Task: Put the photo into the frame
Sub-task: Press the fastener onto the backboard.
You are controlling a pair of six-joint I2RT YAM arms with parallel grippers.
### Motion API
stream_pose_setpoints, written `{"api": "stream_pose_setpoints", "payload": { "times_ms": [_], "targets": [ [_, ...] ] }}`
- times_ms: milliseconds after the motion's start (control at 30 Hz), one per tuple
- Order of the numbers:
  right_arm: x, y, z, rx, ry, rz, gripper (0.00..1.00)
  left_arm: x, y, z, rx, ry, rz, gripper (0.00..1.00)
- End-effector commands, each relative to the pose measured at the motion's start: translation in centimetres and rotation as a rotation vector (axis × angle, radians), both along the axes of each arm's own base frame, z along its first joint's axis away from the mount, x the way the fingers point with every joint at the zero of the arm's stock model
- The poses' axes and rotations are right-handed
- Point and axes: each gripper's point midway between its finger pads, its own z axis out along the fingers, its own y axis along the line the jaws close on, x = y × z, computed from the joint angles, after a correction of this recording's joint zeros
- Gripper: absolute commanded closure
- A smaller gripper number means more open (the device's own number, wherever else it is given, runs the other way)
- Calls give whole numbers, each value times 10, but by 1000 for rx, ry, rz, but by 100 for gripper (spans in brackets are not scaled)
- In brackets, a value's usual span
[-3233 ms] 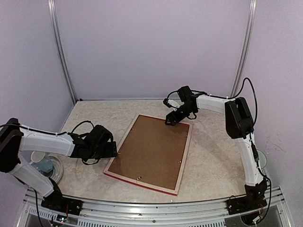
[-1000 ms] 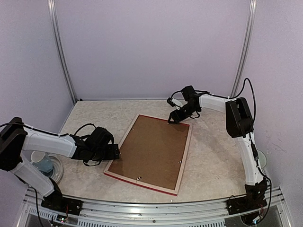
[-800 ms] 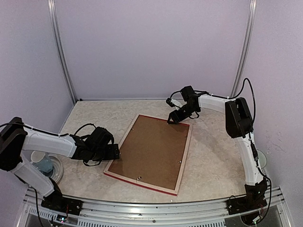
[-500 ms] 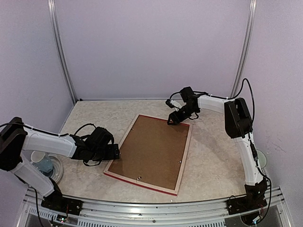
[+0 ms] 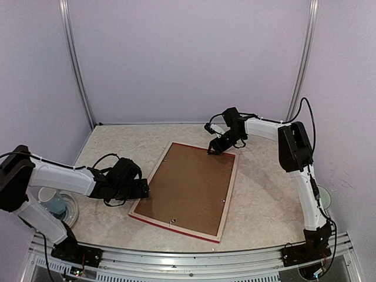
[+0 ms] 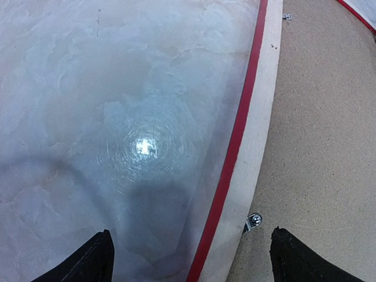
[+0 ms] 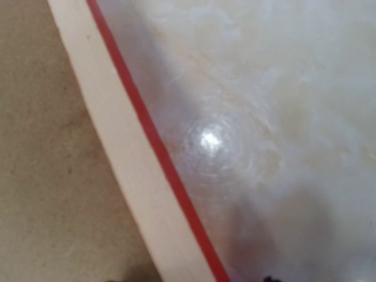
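Fingers (image 6: 98,261) of the left gripper (image 6: 191,264) show as two blunt black tips spread wide, with nothing clasped between them. One tip sits on the table's (image 6: 88,88) side and the other on the backing board's (image 6: 329,147) side, so they straddle the left long bar of the frame (image 6: 254,135). Whether they touch it cannot be told.

The table is glossy, with cream marble veining and a round glare spot. The frame lies flat on it, back upward, near the middle and turned at a slant. Its thin, straight bars are smooth pale wood, with a narrow shiny red stripe along the outer edge. Inside them, the rectangular board is brown, matte and finely fibrous. A small metal tab (image 6: 254,220) sits where bar meets board.

Further right, the right gripper (image 5: 212,149) hangs over the frame's far right corner. Its wrist view is blurred and shows only dark slivers at the lower edge. Its fingers are about half parted; whether they hold anything cannot be told.
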Motion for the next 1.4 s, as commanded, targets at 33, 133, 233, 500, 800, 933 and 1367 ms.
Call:
{"api": "stream_pose_setpoints", "payload": {
  "times_ms": [33, 133, 233, 500, 800, 933, 1367],
  "targets": [
    [2, 0, -16, -33, 13, -16, 50, -2, -1, -6, 1, 6, -6, 9],
    [3, 0, -15, -31, 8, -17, 52, -3, -1, -7, 0, 8, -6, 9],
    [3, 1, -13, -27, 7, -14, 53, -3, -1, -7, 0, 9, -4, 9],
    [2, 1, -17, -38, 12, -18, 54, -3, -1, -7, 0, 9, -5, 9],
    [2, -1, -20, -45, 15, -22, 58, -4, 0, -7, 0, 7, -4, 9],
    [2, -1, -24, -52, 20, -26, 61, -4, 0, -7, 0, 9, -3, 9],
    [3, -1, -25, -59, 22, -37, 67, -4, 1, -7, 5, 8, -4, 9]
  ]
}}
